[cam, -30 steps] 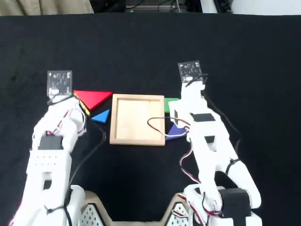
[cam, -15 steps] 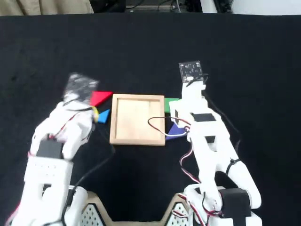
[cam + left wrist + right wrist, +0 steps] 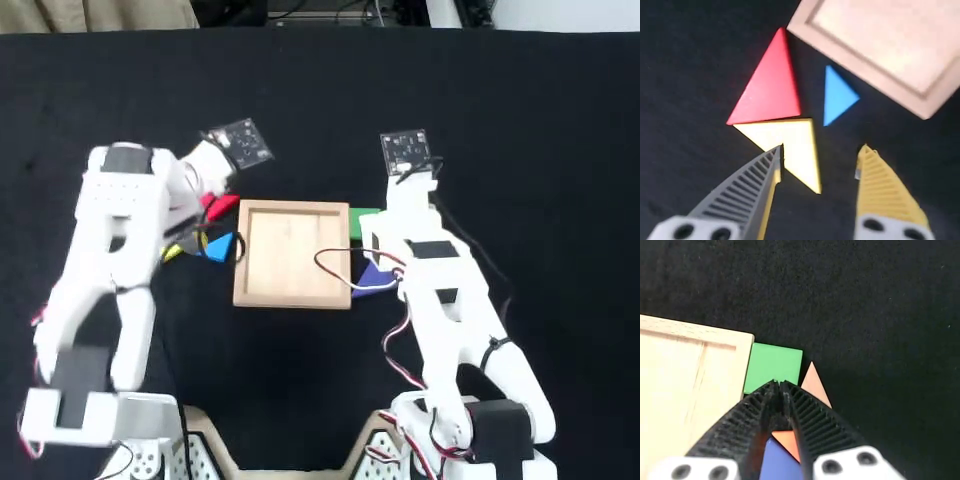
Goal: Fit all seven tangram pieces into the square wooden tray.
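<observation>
The square wooden tray (image 3: 285,250) lies in the middle of the black worktop (image 3: 320,100), between the two arms. Every tangram piece in view lies outside it on the cloth.

On the left arm's side, the left gripper (image 3: 822,149) hangs over the pieces with its fingers spread apart, holding nothing. One fingertip is above the yellow triangle (image 3: 790,142). One of the yellow triangle's short edges touches the red triangle (image 3: 771,85), whose tip is near a tray corner. The small blue triangle (image 3: 837,95) lies just beside both, between them and the tray's rim.

On the other side, the right gripper (image 3: 779,386) has its fingers pressed together with nothing between them. Its tips are over the near edge of the green square (image 3: 774,365), which sits against the tray's outer wall. An orange triangle (image 3: 815,385) lies just beside the square, partly hidden under the gripper. A purple piece (image 3: 375,280) lies near the tray's corner.
</observation>
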Available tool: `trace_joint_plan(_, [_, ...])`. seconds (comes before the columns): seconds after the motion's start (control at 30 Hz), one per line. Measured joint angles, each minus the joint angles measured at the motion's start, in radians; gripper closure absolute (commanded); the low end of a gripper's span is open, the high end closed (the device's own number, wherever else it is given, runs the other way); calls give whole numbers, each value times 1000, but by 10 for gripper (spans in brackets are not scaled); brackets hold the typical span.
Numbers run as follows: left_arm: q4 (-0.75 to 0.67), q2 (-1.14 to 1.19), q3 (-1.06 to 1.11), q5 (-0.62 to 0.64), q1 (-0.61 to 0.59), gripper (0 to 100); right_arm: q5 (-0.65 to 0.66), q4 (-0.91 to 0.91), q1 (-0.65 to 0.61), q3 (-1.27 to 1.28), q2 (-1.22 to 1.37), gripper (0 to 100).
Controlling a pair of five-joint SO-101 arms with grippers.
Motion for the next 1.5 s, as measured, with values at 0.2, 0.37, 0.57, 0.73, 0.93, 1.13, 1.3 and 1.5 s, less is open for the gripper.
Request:
trace_joint_plan(0.2, [0,155,-107,-163,-9,742,68,-100,0,43,0,986])
trace_joint_plan(0.37, [0,282,-193,-215,-14,742,89,-110,0,43,0,986])
trace_joint_plan(0.57, [0,474,-358,-219,-14,744,92,-110,0,43,0,986])
trace_joint_plan(0.73, [-5,600,-485,-219,-14,744,94,-112,0,43,0,986])
trace_joint_plan(0.93, [0,684,-583,-267,-34,743,94,-150,0,43,68,986])
trace_joint_plan(1.13, [0,720,-608,-315,-66,743,94,-150,0,38,114,986])
trace_joint_plan(1.3, [-2,723,-608,-341,-68,743,94,-150,0,38,114,986])
trace_joint_plan(1.5, [-43,753,-615,-342,-69,745,94,-150,0,38,114,986])
